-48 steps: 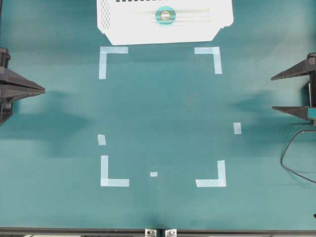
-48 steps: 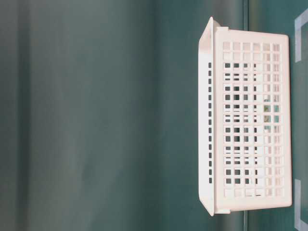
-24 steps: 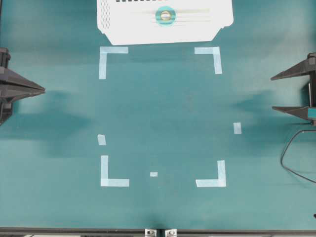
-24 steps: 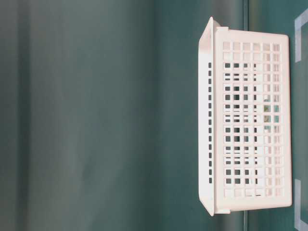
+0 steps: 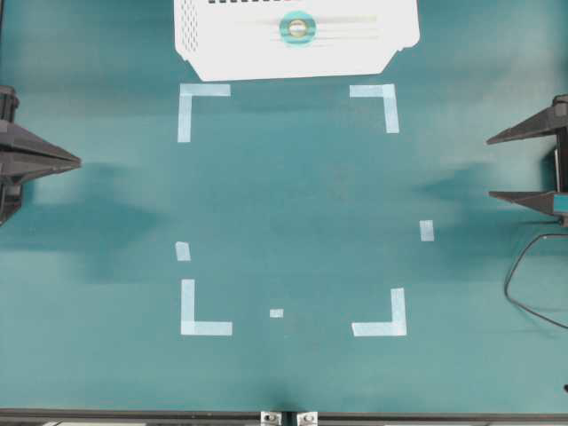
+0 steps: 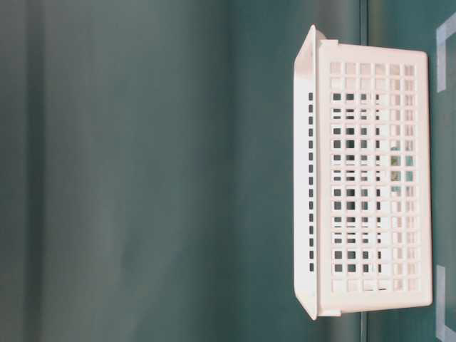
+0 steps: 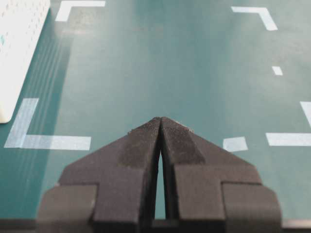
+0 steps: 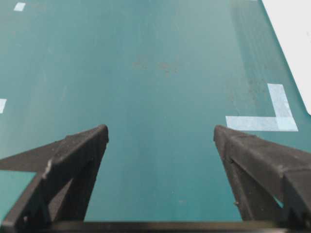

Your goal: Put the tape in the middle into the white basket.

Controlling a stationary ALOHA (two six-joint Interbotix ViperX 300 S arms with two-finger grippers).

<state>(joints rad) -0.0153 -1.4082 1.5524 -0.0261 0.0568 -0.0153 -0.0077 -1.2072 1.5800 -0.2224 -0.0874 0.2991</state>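
Read no brand, label or writing on anything in view.

Nearest the front table edge (image 5: 133,410), saw two small metal brackets (image 5: 290,417) at its middle. Just beyond, found a tiny pale square bit (image 5: 276,312) between the two near L-shaped strips (image 5: 202,312), one at the lower left and one at the lower right. Noted another bit (image 5: 182,251) above the left strip and a third (image 5: 427,231) toward the right side.

Further in, at the left edge, found the left gripper (image 7: 161,121) with fingertips pressed together, only a thin slit behind the tips, holding nothing, over bare mat. At the right edge, found the right gripper (image 8: 160,133) with fingers (image 8: 73,160) spread wide, nothing between them, a black cable (image 5: 524,275) looping beside it. Saw open green mat between the two grippers across the whole marked rectangle.

Further still, saw the two far L-shaped strips just short of the basket (image 5: 231,58). At the far edge, found the basket partly cut off by the picture's top, its near wall close to those strips. Saw the tape (image 5: 296,27) lying flat inside the basket, near its middle, on the slatted bottom. From table level, made out only the grid-holed side (image 6: 370,185), the tape barely discernible through the holes.
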